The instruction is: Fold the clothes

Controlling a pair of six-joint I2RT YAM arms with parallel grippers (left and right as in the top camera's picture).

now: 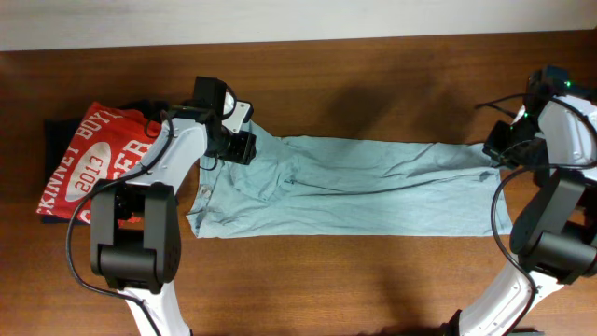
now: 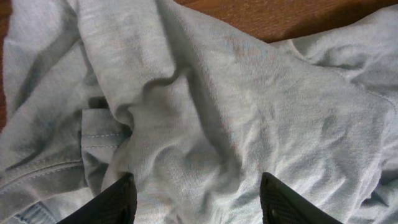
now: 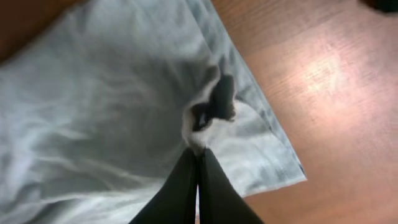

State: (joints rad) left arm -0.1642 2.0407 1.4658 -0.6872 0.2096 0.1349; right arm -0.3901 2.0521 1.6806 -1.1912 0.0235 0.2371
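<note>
Right claw [image 3: 198,154] is pinched tight on a fold of the trousers [image 1: 364,187], close to their hem corner. Left claw [image 2: 196,190] stands open over the crumpled far end (a finger either side of the cloth). The trousers lie long across the bench [image 1: 373,280] between both.

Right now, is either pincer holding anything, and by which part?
Right pincer is shut on the grey-blue trousers, pinching their edge near a corner. Left pincer is open over them, holding nothing.
</note>
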